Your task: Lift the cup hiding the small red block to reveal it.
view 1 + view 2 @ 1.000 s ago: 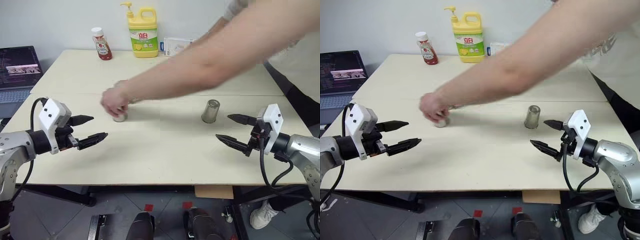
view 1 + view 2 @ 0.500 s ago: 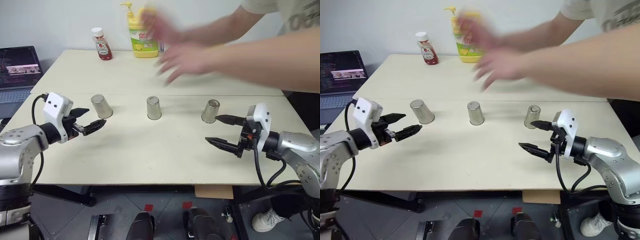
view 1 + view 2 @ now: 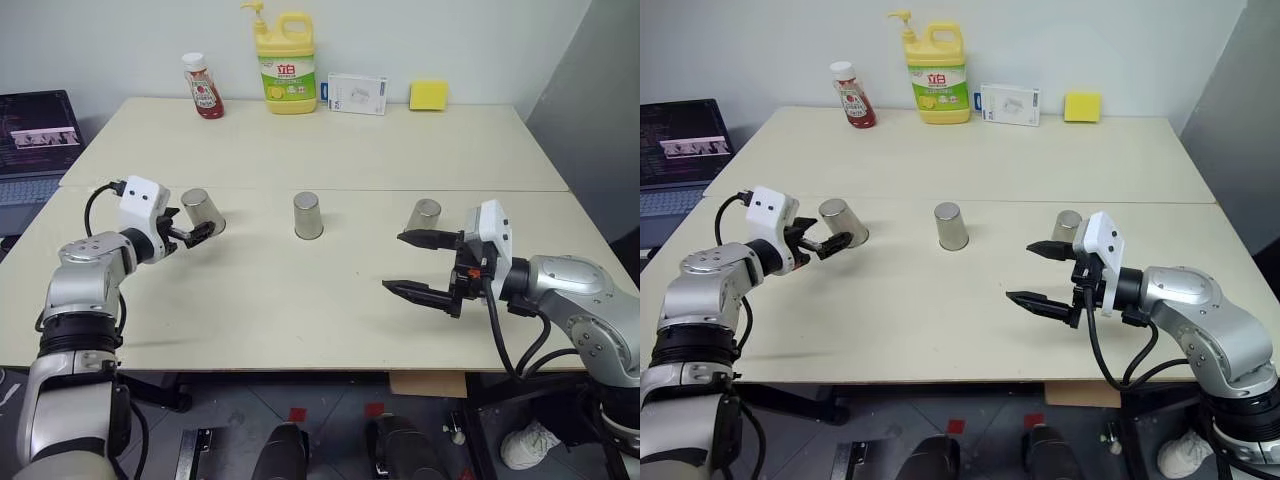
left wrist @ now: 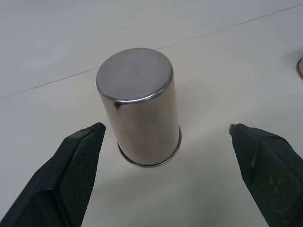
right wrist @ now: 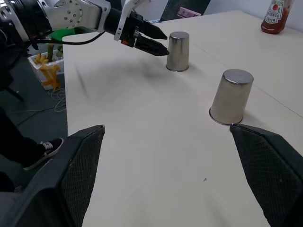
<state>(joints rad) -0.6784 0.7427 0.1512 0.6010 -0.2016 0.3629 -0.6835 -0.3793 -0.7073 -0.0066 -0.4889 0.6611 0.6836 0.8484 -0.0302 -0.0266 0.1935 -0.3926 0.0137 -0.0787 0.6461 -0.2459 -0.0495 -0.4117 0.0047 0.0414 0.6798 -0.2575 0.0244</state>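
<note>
my left gripper (image 4: pixel 163 142) stands spread wide, nearing the leftmost upturned shiny steel cup (image 3: pixel 203 211) for a lift. right gripper (image 3: pixel 420 263) apart, idle. red block unseen, presumably underneath.

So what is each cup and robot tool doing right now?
Left cup: upside down, just ahead of the open fingers of the left tool, not lifted.
Middle cup: upside down, untouched.
Right cup: upside down, untouched.
Right tool: open, holding nothing.
</note>
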